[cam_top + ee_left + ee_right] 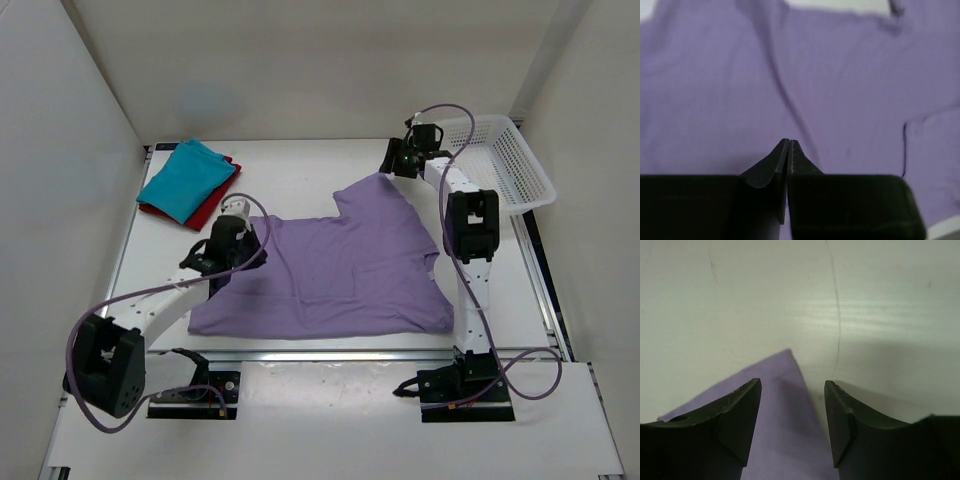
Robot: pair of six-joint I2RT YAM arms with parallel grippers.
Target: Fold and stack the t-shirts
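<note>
Lavender purple short-sleeved t-shirt [340, 270] lies spread in the middle of the white counter [300, 170], with an arm on either side.

From above: the folded teal t-shirt [185, 178] sits on the dark red t-shirt [222, 197] far left, and the white mesh basket [500, 160] is far right. The left tool [243, 240] is over the shirt's left end, the right tool [392, 165] at the far sleeve tip.
Left wrist: the left tool [790, 142] is pressed together at a crease in the cloth [840, 75]; can't tell if fabric is caught.
Right wrist: the right tool [792, 385] is spread wide, straddling the shirt's pointed corner [780, 410].
</note>
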